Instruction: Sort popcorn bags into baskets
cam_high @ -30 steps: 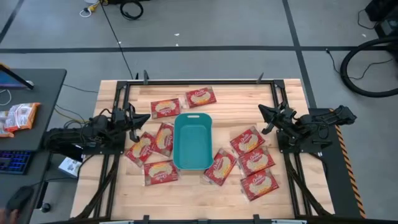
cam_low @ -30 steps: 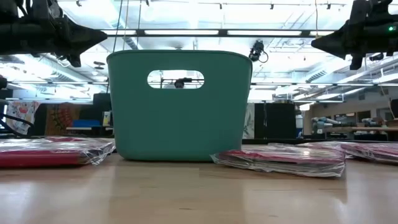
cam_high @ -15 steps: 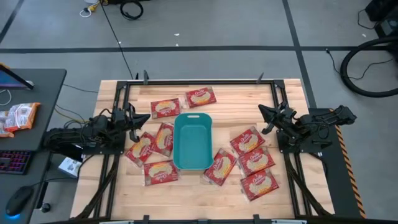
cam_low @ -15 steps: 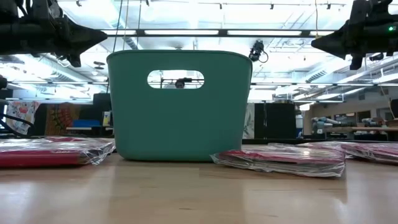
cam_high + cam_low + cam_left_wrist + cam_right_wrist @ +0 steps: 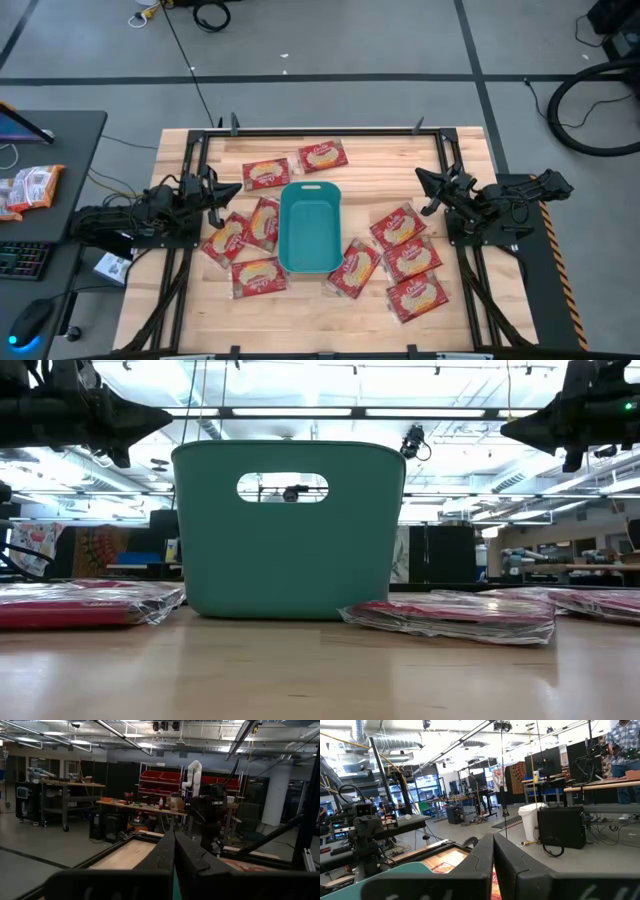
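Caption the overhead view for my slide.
Empty teal bin mid-table, red popcorn bags scattered around it, both arms parked.

1. Teal bin (image 5: pixel 309 228) standing upright at the middle of the counter (image 5: pixel 330 150), open at the top, nothing seen inside; tall walls blocking any level pass across the middle.
2. Left of the bin: popcorn bags (image 5: pixel 245 235) lying flat and crowded, some overlapping, one touching the bin wall.
3. Right of the bin: more bags (image 5: pixel 400 228) spread flat, one leaning on the bin's near corner.
4. Behind the bin: two bags (image 5: pixel 322 156), bare wood beyond them.
5. Above the bin: open air; left tool (image 5: pixel 236 187) and right tool (image 5: pixel 421 175) shut, raised to either side, well apart from it.
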Robot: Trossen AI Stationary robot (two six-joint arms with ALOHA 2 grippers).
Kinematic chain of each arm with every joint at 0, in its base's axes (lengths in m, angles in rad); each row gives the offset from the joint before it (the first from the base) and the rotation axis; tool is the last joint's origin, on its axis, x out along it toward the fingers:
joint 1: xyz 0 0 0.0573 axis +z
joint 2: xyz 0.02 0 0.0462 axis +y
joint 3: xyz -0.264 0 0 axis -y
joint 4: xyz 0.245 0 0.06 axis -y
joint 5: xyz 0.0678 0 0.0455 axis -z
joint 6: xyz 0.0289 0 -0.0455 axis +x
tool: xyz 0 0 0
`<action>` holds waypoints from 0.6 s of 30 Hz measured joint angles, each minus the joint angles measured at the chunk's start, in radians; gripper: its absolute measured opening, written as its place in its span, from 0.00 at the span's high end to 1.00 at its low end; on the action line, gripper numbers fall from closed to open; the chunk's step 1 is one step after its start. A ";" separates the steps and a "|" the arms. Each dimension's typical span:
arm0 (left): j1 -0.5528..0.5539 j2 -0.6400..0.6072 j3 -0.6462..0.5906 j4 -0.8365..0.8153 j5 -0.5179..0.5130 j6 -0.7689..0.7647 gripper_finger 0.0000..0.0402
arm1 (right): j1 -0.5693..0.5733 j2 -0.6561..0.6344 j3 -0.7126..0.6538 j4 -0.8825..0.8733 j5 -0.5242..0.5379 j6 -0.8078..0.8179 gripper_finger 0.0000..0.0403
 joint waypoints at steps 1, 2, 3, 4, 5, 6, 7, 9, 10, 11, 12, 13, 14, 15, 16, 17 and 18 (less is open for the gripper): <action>0.000 0.000 0.000 0.000 0.000 0.000 0.98 | 0.000 0.000 0.000 0.000 0.000 0.000 0.95; 0.000 0.000 0.000 0.000 0.000 0.000 0.98 | 0.000 0.000 0.000 0.000 0.000 0.000 0.95; 0.000 0.000 0.000 0.000 0.000 0.000 0.98 | 0.000 0.000 0.000 0.000 0.000 0.000 0.95; 0.000 0.000 0.000 0.000 0.000 0.000 0.98 | 0.000 0.000 0.000 0.000 0.000 0.000 0.95; 0.000 0.000 0.000 0.000 0.000 0.000 0.98 | 0.000 0.000 0.000 0.000 0.000 0.000 0.95; 0.000 0.000 0.000 0.000 0.000 0.000 0.98 | 0.000 0.000 0.000 0.000 0.000 0.000 0.95; 0.000 0.000 0.000 0.000 0.000 0.000 0.98 | 0.000 0.000 0.000 0.000 0.000 0.000 0.95; 0.000 0.000 0.000 0.000 0.000 0.000 0.98 | 0.000 0.000 0.000 0.000 0.000 0.000 0.95; 0.000 0.000 0.000 0.000 0.000 0.000 0.98 | 0.000 0.000 0.000 0.000 0.000 0.000 0.95; 0.000 0.000 0.000 0.000 0.000 0.000 0.98 | 0.000 0.000 0.000 0.000 0.000 0.000 0.95; 0.000 0.000 0.000 0.000 0.000 0.000 0.98 | 0.000 0.000 0.000 0.000 0.000 0.000 0.95; 0.000 0.000 0.000 0.000 0.000 0.000 0.98 | 0.000 0.000 0.000 0.000 0.000 0.000 0.95; 0.000 0.000 0.000 0.000 0.000 -0.001 0.98 | 0.000 0.000 0.000 0.000 0.000 0.000 0.95; 0.000 0.000 0.000 0.000 0.000 -0.003 0.98 | 0.000 0.000 0.000 0.000 0.000 0.000 0.95; 0.000 0.000 0.000 0.000 0.000 -0.014 0.98 | 0.000 0.000 0.000 0.000 0.000 0.000 0.95; 0.000 0.000 0.000 0.000 0.000 -0.039 0.98 | 0.000 0.000 0.000 0.000 0.000 0.000 0.95; 0.000 0.000 0.000 0.000 0.000 -0.074 0.98 | 0.000 0.000 0.000 0.000 0.000 0.000 0.95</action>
